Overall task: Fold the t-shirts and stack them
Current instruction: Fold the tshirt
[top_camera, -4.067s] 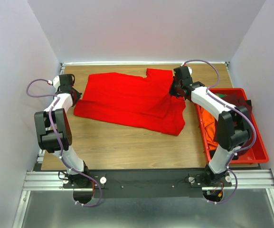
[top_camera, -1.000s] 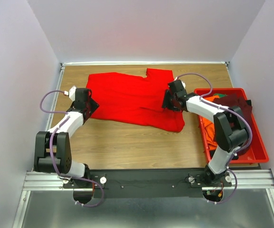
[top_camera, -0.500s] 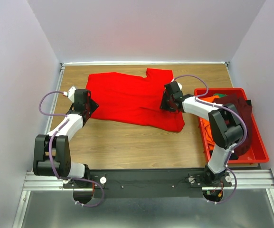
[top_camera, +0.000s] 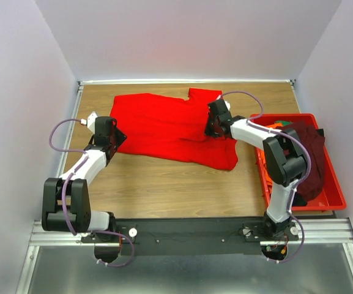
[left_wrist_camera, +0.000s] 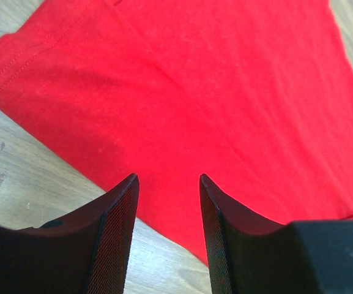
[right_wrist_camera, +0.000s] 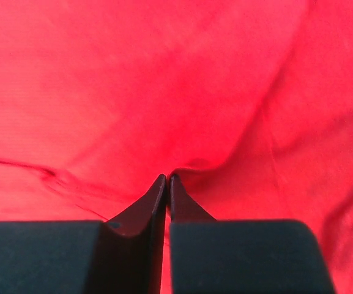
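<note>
A bright red t-shirt [top_camera: 170, 125] lies spread across the far half of the wooden table [top_camera: 164, 184]. My left gripper [top_camera: 116, 138] is open at the shirt's left near edge, and its fingers straddle the hem [left_wrist_camera: 167, 184] just above the cloth [left_wrist_camera: 194, 79]. My right gripper [top_camera: 211, 127] is on the shirt's right part and shut on a pinched fold of the red cloth [right_wrist_camera: 167, 176]. An orange shirt [top_camera: 274, 127] and a dark maroon shirt [top_camera: 311, 153] lie bunched in the bin.
A rigid red plastic bin [top_camera: 334, 195] stands at the table's right edge beside my right arm. White walls close in the table on the left, back and right. Bare wood [left_wrist_camera: 23, 190] shows near the shirt's left hem.
My left gripper came in from the far left to the shirt's left hem. My right gripper slid left over the shirt, and the shirt's right edge drew in slightly.
</note>
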{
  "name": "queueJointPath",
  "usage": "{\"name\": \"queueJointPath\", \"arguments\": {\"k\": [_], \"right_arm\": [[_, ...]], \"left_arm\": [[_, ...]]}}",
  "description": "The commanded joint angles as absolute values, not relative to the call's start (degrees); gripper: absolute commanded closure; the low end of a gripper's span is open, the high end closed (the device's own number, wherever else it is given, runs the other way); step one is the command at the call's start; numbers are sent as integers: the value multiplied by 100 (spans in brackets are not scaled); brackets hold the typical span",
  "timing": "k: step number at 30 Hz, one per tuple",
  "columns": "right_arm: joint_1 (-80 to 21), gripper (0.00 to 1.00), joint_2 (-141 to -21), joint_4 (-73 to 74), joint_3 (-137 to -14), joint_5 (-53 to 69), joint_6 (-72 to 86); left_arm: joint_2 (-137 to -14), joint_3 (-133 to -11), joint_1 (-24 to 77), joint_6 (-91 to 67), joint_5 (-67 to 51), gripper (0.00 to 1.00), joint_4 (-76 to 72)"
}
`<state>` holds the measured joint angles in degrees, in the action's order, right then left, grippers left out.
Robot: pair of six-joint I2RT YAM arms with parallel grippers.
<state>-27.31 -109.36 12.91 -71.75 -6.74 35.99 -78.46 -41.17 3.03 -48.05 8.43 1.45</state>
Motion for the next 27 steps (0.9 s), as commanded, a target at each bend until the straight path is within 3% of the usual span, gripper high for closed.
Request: {"name": "queueJointPath", "arguments": {"k": [1,15,22,25,27], "right_arm": [[-2760,91,-11258,1222,-7795,-493,3560],[-2760,93,-12902,1362,-10107,-35,3270],[-2760,86,-13324,1336,-10529,299,2980],[-2760,75,-13351,1345,-10670,308,2804],[-2760,58,-13254,1345,-10661,290,2699]], "left_arm": [[-7541,-4025,325,-4720,844,48,35],[-7594,-4052,325,-4632,659,48,26],[-7567,-3903,325,-4702,686,43,-131],[-7550,-3832,325,-4746,703,43,-193],[-7506,-3788,325,-4790,790,41,-193]]}}
